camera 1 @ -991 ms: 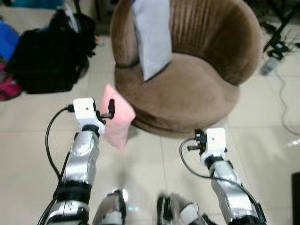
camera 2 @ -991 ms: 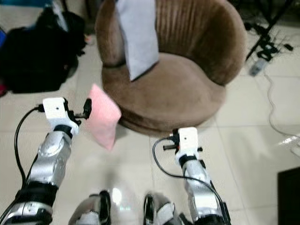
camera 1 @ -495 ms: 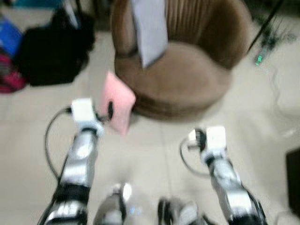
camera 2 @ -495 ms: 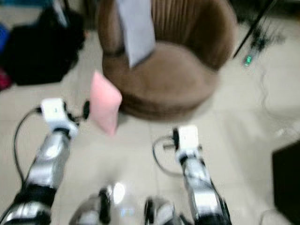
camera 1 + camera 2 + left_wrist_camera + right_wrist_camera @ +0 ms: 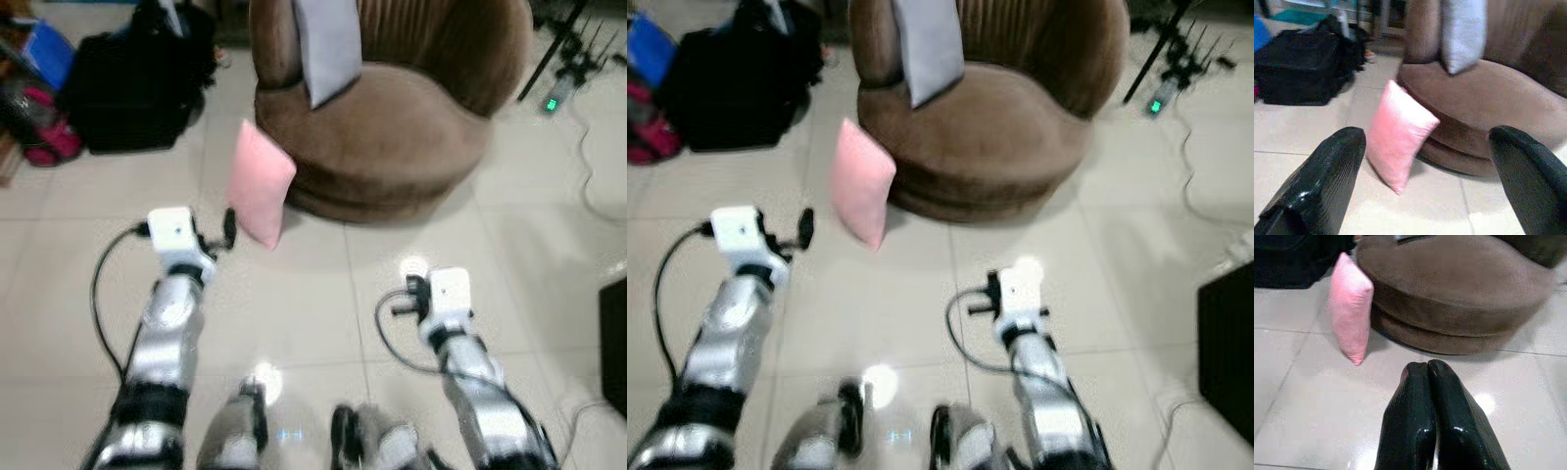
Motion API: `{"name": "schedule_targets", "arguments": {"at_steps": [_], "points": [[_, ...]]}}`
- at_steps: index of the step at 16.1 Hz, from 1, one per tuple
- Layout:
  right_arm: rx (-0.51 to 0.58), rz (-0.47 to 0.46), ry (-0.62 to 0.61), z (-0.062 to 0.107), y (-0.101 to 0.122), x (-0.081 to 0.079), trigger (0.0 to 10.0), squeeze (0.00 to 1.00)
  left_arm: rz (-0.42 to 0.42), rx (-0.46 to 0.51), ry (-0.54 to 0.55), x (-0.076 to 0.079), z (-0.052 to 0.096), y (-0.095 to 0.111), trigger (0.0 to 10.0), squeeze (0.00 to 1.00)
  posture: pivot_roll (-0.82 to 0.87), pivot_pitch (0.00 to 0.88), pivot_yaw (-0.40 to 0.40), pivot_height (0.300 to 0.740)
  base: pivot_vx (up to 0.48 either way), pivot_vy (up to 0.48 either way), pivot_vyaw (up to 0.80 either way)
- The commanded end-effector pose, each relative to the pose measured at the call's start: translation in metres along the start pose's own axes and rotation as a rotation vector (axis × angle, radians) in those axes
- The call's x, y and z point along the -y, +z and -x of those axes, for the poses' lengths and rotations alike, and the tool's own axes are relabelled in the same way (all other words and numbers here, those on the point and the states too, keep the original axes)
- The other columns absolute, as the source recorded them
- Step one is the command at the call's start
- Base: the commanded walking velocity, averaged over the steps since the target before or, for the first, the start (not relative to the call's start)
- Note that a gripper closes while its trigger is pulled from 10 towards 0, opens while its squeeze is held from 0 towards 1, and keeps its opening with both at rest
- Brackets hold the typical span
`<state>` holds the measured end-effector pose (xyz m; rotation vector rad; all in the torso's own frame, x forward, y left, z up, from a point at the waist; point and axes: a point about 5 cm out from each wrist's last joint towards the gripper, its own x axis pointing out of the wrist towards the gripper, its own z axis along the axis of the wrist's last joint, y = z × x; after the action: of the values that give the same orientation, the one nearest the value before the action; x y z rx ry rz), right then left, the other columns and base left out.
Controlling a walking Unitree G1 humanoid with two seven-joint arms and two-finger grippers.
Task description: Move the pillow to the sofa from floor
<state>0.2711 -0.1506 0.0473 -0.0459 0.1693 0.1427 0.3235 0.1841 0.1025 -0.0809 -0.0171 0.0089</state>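
Note:
A pink pillow (image 5: pixel 259 195) stands on one corner on the tiled floor, leaning against the base of the round brown sofa chair (image 5: pixel 392 127). A grey pillow (image 5: pixel 328 44) rests upright against the chair's back. My left gripper (image 5: pixel 228 227) is open, just short of the pink pillow (image 5: pixel 1399 133) and a little to its left. My right gripper (image 5: pixel 402 305) is shut with nothing in it, well above the floor in front of the chair. In the right wrist view the pink pillow (image 5: pixel 1350 305) and the chair (image 5: pixel 1459 298) lie ahead of the shut fingers (image 5: pixel 1442 421).
A black bag (image 5: pixel 132 88) and coloured bags (image 5: pixel 39 122) lie on the floor at the back left. Cables and a power strip (image 5: pixel 558 93) sit right of the chair. A dark object (image 5: pixel 614 343) is at the right edge. Bare tiles spread between me and the chair.
The camera has pulled back and tilted, so the chair and pillow sit farther off. The left gripper now stands apart from the pink pillow. The pillow still leans on the chair.

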Motion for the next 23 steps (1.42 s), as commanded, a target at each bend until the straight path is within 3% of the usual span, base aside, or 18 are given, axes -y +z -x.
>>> {"name": "schedule_targets", "arguments": {"at_steps": [1, 8, 19, 23], "points": [[-0.012, 0.002, -0.005, 0.0026, -0.0028, 0.0006, 10.0, 0.0, -0.017, 0.008, -0.011, 0.002, -0.0017, 0.0033, 10.0, 0.0, -0.08, 0.24, -0.076, 0.74, 0.0, 0.0, 0.0], [-0.016, -0.003, -0.012, 0.0054, -0.004, 0.0001, 10.0, 0.0, -0.074, 0.001, -0.011, 0.0007, -0.0095, 0.0101, 10.0, 0.0, -0.09, 0.253, -0.065, 0.74, 0.0, 0.0, 0.0], [-0.022, -0.007, -0.019, 0.0084, -0.0059, -0.0001, 10.0, 0.0, -0.09, -0.028, -0.017, 0.0009, -0.0104, 0.0064, 10.0, 0.0, -0.1, 0.259, -0.06, 0.74, 0.0, 0.0, 0.0], [-0.024, -0.006, -0.023, 0.0087, -0.0066, 0.0003, 10.0, 0.0, -0.088, -0.028, -0.024, 0.0021, -0.011, 0.0052, 10.0, 0.0, -0.11, 0.251, -0.059, 0.74, 0.352, 0.0, 0.0]]}}
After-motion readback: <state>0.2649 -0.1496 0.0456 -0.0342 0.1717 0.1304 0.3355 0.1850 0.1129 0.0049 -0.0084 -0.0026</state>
